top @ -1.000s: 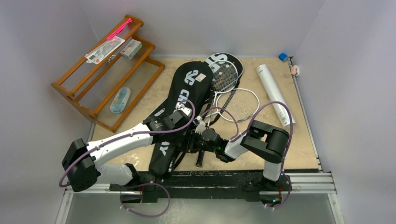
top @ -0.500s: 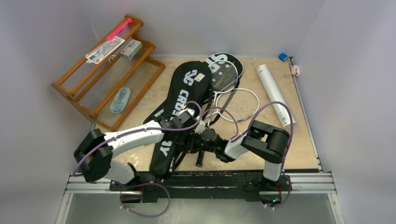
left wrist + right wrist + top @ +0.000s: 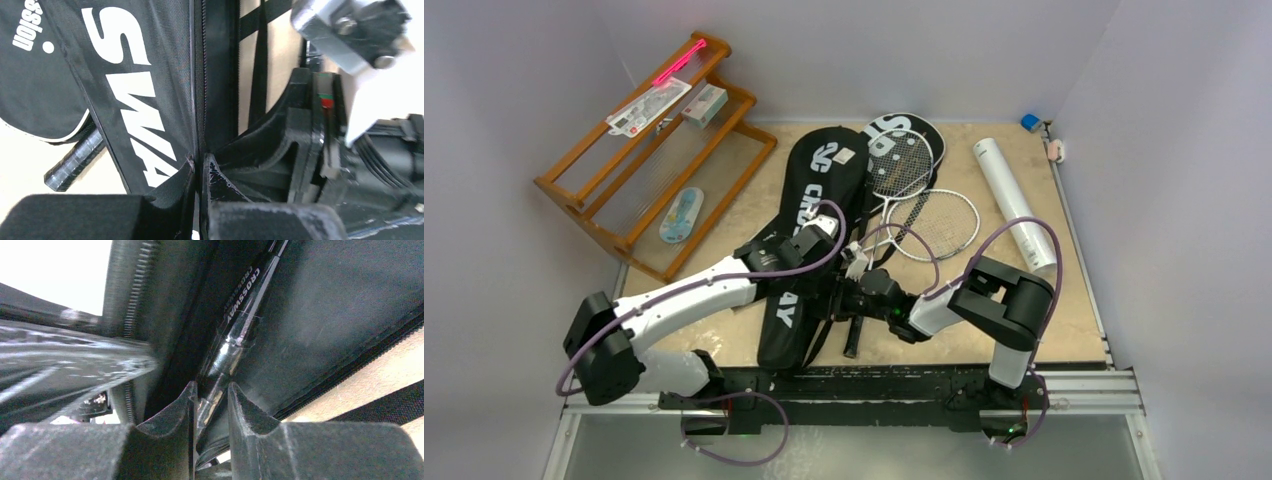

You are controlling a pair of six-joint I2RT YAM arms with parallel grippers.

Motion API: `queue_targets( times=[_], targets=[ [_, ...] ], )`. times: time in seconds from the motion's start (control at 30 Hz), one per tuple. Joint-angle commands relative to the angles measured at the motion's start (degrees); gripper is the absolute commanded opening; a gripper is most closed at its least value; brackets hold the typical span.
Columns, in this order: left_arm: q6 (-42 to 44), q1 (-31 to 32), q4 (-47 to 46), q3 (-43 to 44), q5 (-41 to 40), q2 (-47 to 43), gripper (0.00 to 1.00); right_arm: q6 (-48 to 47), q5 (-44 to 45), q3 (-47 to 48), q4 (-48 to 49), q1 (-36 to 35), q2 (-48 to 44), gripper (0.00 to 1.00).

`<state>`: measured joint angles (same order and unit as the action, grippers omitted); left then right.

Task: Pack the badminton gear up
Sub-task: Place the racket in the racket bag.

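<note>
Our left gripper (image 3: 200, 162) is pinched tight on the zipper edge of the black racket-shaped fabric cover (image 3: 125, 95), and we judge it's lifting that lip to keep the mouth open. The right gripper (image 3: 212, 392) is close to a thin glossy racket shaft (image 3: 235, 332) lying inside the opening, likely feeding it in. Both arms reach low and forward, meeting mid-table. The long white tube (image 3: 1012, 205) lies well apart, far right.

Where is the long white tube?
In the top view, the long white tube lies on the right side of the table, running from near to far, just right of the bare racket heads.
</note>
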<state>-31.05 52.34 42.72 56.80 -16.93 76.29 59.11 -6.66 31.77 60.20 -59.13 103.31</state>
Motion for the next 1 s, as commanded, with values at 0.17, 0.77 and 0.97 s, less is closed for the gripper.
queue_targets(
  times=[0.17, 0.77, 0.97],
  targets=[
    [-2.4, -2.0, -7.9, -1.8, 19.2, -8.0, 0.00, -3.1, 1.7, 3.2, 7.3, 1.8, -2.9, 0.08],
    [-8.1, -12.4, -23.8, -14.7, 40.1, -14.8, 0.00, -5.5, 2.2, 2.7, 9.9, 2.0, -1.3, 0.25],
    [-4.4, -12.4, -13.9, -11.7, 24.9, -12.5, 0.00, -4.6, 5.4, -1.8, 2.6, 2.8, -9.1, 0.48]
  ],
)
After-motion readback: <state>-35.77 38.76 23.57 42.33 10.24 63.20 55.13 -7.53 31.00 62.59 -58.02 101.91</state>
